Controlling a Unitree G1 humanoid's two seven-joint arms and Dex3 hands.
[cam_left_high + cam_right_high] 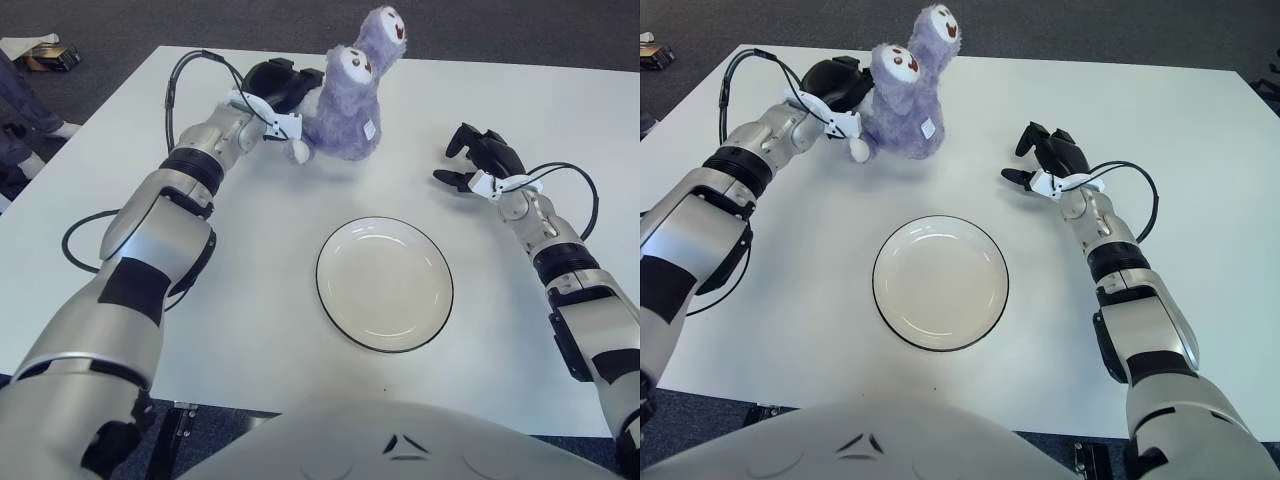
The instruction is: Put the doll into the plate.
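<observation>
Left eye view shows clutter point(35, 50) at the table's point(250, 330) far-left corner; right eye view barely catches it. Left hand point(278, 92) is wrapped on the purple doll point(345, 105) from its left side, doll tipped over at the far side, seemingly lifted, well beyond the empty plate point(384, 283). Right hand point(1045, 160) hangs right of the plate, fingers loosely curled, holding nothing.

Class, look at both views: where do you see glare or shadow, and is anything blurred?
Left eye view: soft sheen inside the plate, faint shadow under the doll held by the left robot hand. Right eye view: same; nothing noticeably blurred.
</observation>
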